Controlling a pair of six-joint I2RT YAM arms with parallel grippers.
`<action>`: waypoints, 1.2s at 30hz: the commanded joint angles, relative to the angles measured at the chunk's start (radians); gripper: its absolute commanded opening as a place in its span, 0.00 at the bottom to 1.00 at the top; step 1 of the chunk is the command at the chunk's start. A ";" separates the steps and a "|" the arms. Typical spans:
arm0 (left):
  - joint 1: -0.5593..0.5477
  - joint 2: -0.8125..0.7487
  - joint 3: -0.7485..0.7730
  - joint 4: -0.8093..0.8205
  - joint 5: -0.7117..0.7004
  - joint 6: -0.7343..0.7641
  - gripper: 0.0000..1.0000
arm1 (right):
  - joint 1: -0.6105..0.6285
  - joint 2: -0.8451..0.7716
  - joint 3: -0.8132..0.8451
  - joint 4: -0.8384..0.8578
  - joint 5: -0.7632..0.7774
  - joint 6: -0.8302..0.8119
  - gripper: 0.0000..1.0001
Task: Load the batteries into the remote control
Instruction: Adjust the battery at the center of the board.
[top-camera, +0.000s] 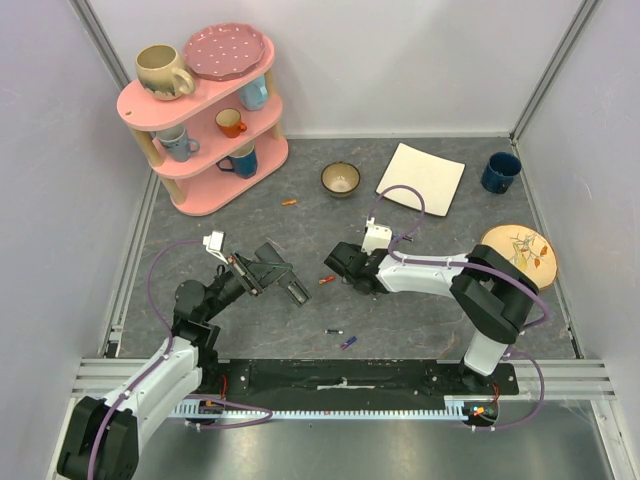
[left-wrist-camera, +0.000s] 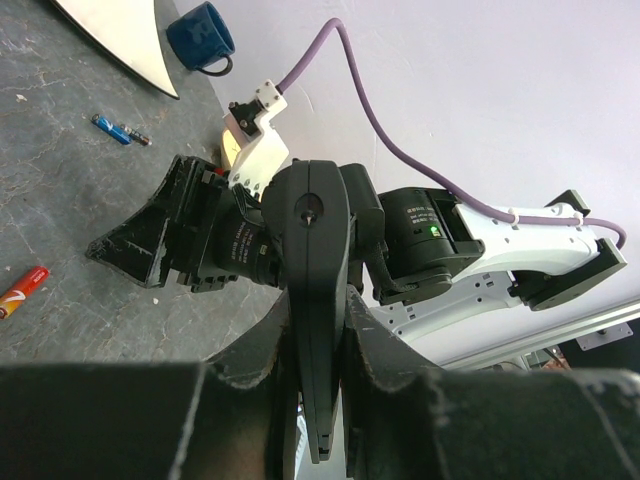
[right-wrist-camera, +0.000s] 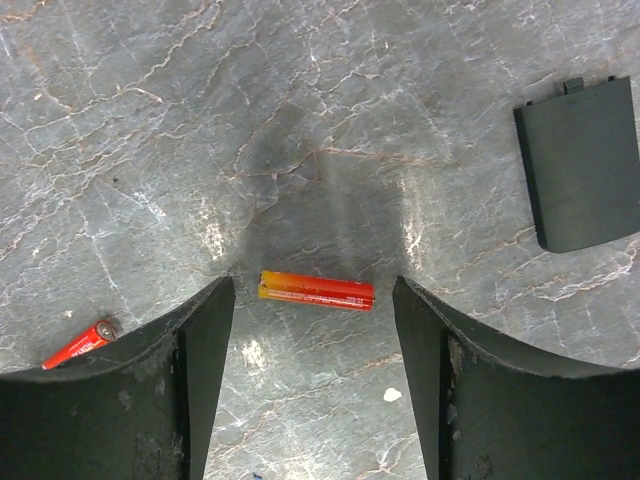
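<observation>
Grey marbled sheet covers the table (top-camera: 420, 325), closed in by pale walls on three sides, with a metal rail (top-camera: 560, 375) along the near edge where our arms are bolted. Crockery stands along the far side, well apart from both grippers. A pink shelf (top-camera: 205, 190) in the left corner bears mugs on every tier and a dotted plate (top-camera: 226, 50) on top. To its right come a small bowl (top-camera: 340, 179), a white square plate (top-camera: 421, 178), a blue mug (top-camera: 499, 172) and a round patterned plate (top-camera: 517, 250) by the right wall. What the mugs hold we cannot tell. Our left gripper (left-wrist-camera: 322, 340) is closed on the remote control (left-wrist-camera: 312, 250), which lies level between its fingers. Our right gripper (top-camera: 338, 266) hangs low over mid-table, jaws wide, holding nothing. An orange-red battery (right-wrist-camera: 316, 291) lies crosswise between its fingers (right-wrist-camera: 190, 380), touching neither. A red battery (right-wrist-camera: 80, 344) lies just outside one finger, and a dark battery cover (right-wrist-camera: 583, 165) lies flat nearby. An orange battery (top-camera: 289, 202) sits near the shelf. A dark battery (top-camera: 335, 331) and a purple battery (top-camera: 347, 343) lie together nearer the rail.
</observation>
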 joint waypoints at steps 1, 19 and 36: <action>0.002 -0.010 -0.122 0.022 0.015 -0.006 0.02 | -0.001 0.012 0.025 0.032 0.024 -0.014 0.71; 0.003 -0.011 -0.123 0.018 0.017 -0.003 0.02 | -0.001 0.023 -0.008 0.037 -0.009 0.022 0.64; 0.002 -0.013 -0.126 0.019 0.017 -0.003 0.02 | -0.003 0.007 -0.048 0.064 -0.021 0.022 0.50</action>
